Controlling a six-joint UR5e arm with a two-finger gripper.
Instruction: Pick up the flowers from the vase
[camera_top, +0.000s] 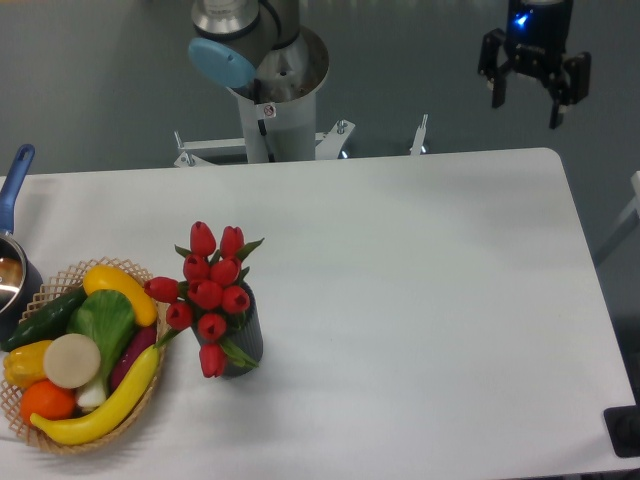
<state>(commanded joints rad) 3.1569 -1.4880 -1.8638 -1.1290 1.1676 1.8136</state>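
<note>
Overhead, claw (526, 100) released beyond table (420, 300) far-right corner; flowers (210, 295) in vase (245, 340) near left edge

White desk (420, 280), rounded far-right corner. Grey-green floor (90, 80) behind it. Light even; soft shadows only.

Looks like a robotics lab setup rather than anyone's kitchen. The arm's metal base pedestal (280, 95) is sitting bolted to a frame behind a plain white table (420, 300), grey floor all around. A wicker basket (60, 440) of plastic-looking fruit and vegetables is sitting there like test props.
</note>
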